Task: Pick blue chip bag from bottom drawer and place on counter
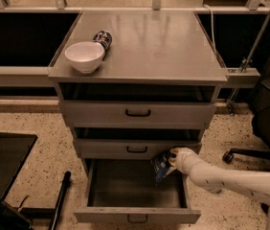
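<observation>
Counter (159, 47) is well above gripper (173, 158), which is above right rear of open bottom drawer (137, 215), pinching blue chip bag (163, 165). On counter, 2 items, both up & far left of gripper: white bowl (84, 56) upright nr front-left corner, and dark patterned can (102, 39) on its side just behind bowl, farther from gripper.
</observation>
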Controlling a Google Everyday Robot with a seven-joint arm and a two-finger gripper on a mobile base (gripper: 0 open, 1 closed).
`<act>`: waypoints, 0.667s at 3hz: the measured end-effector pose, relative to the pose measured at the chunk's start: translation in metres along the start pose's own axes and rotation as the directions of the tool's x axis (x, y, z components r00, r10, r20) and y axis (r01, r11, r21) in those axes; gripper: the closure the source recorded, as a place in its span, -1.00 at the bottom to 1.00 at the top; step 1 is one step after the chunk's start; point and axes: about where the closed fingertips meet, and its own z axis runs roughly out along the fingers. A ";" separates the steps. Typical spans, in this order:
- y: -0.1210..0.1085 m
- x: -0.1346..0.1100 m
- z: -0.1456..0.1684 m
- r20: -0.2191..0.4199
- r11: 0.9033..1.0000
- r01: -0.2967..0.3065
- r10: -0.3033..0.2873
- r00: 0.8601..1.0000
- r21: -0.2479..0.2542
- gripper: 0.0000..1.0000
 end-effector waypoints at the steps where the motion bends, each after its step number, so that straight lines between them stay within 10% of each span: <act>1: -0.029 -0.009 -0.031 -0.043 0.998 0.015 -0.012 0.999 0.066 1.00; 2: -0.027 -0.014 -0.031 -0.043 0.998 0.019 -0.016 0.999 0.062 1.00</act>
